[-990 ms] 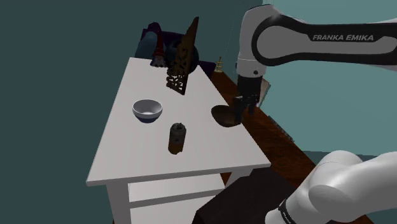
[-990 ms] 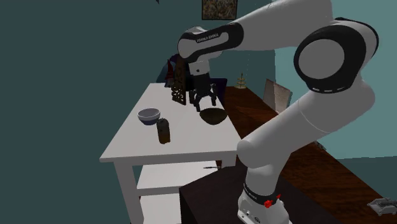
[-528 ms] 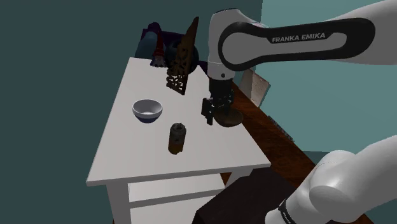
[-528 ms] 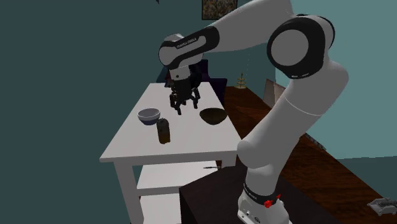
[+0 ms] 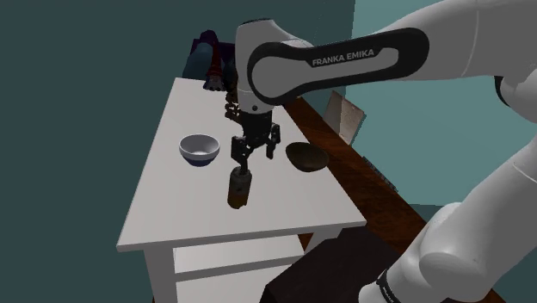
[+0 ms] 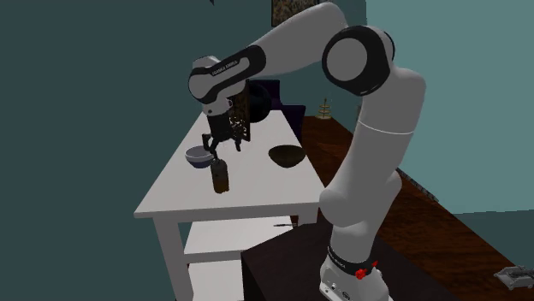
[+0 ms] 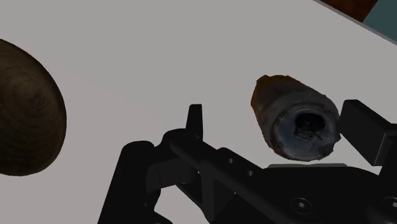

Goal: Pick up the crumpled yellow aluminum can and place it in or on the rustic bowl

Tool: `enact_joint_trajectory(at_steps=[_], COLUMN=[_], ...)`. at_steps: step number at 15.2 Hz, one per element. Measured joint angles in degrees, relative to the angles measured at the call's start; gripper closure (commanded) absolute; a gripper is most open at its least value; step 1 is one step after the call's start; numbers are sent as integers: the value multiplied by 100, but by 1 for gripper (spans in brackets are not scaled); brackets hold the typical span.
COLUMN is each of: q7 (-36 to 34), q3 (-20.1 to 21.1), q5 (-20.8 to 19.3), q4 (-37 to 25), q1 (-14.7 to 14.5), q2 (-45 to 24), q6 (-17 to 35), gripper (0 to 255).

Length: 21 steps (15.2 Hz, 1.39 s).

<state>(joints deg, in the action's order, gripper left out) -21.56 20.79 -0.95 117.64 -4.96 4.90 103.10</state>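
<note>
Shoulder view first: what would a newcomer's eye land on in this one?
The big white arm arches across the picture, its black gripper open just above a dark crumpled can standing near the middle of the white table. Next, two bowls flank it: a pale bowl to the shoulder view's left and a dark brown bowl to its right.

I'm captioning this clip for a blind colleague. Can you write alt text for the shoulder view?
The white arm's open gripper hangs just above a dark can standing on a white table. A pale bowl sits to the can's left in this view, and a dark brown bowl to its right.
</note>
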Motion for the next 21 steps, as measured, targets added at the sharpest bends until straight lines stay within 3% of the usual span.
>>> enact_joint_trajectory(at_steps=[5, 12, 18, 19, 21], q7=[-541, -609, -614, -614, -615], q3=[174, 170, 167, 167, 164], q5=[-379, -440, -450, -450, -453], q4=[-798, -436, -398, -398, -403], q1=[-149, -154, -153, -153, -151], q2=[-943, -1043, -1061, -1061, -1057], q6=[136, 596, 652, 652, 651], gripper=[0, 0, 0, 255, 255])
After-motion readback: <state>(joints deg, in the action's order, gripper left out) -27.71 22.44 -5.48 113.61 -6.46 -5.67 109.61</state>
